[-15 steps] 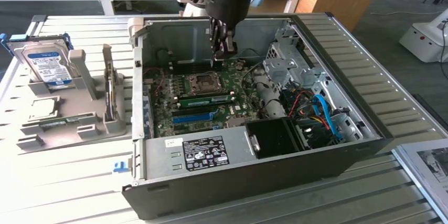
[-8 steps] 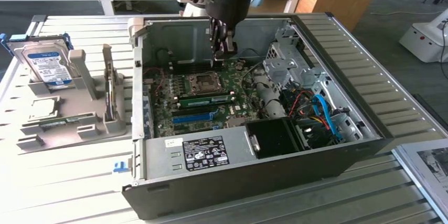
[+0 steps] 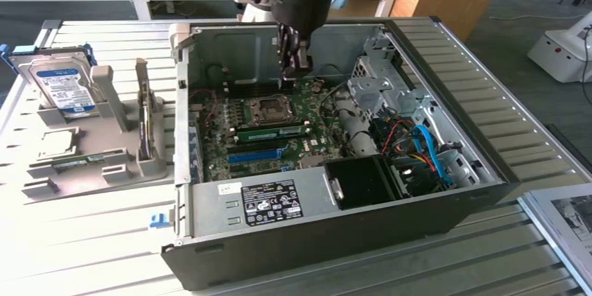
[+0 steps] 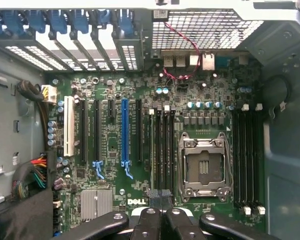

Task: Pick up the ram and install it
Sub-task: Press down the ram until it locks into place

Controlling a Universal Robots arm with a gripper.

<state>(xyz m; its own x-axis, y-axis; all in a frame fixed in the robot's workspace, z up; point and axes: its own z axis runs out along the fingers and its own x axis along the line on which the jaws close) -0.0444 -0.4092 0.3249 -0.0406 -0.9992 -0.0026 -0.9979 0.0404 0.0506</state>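
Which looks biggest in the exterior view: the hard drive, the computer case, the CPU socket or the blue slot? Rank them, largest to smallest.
1. computer case
2. hard drive
3. CPU socket
4. blue slot: longer than the socket but far narrower, so these last two are close.

Open PC case w/ Dell mobo; HDD upright in grey holder, exterior view's left.
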